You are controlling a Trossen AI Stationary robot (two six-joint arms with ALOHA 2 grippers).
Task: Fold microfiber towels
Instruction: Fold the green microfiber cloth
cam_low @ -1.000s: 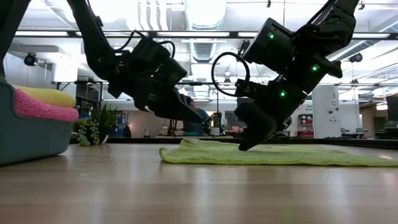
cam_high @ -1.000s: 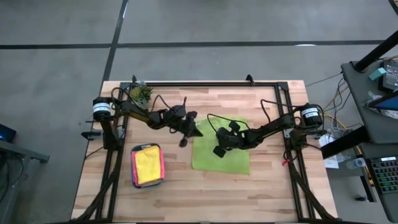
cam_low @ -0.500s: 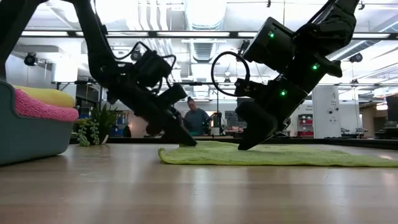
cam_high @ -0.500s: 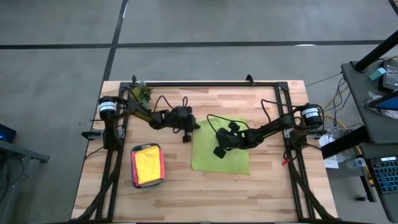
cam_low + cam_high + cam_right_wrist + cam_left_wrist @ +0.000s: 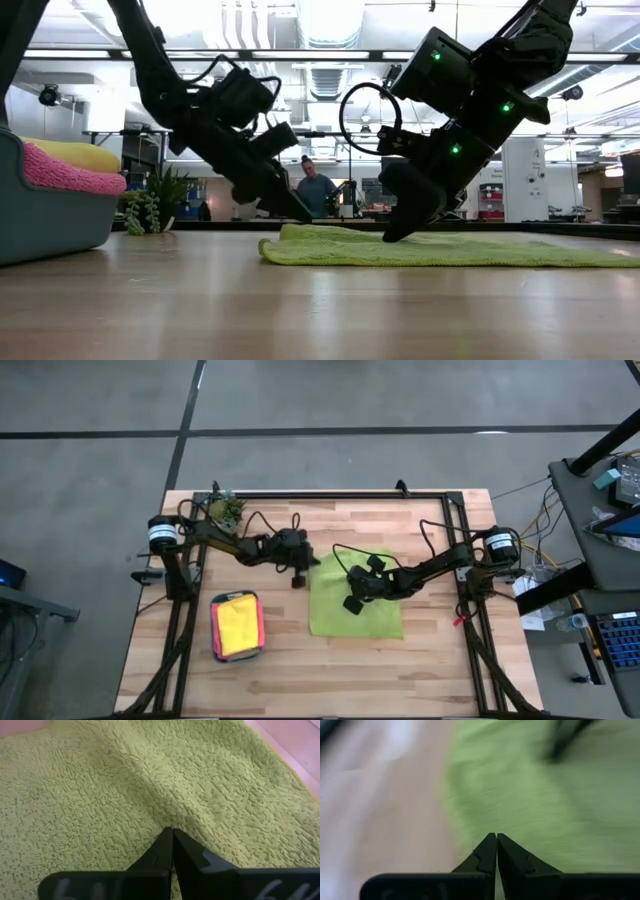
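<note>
Left gripper [image 5: 297,580] lowered toward bench since earlier, jaws closed empty, at lime towel [image 5: 356,605] ten-o'clock corner; right gripper [image 5: 349,604] unmoved, jaws closed, pressing towel.

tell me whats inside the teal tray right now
A yellow towel lies on top in the teal tray, with a pink towel under it showing at the edges. Anything lower in the stack is covered, so I can't tell.

Two dark arms; looped black cables; green lights on one
</note>
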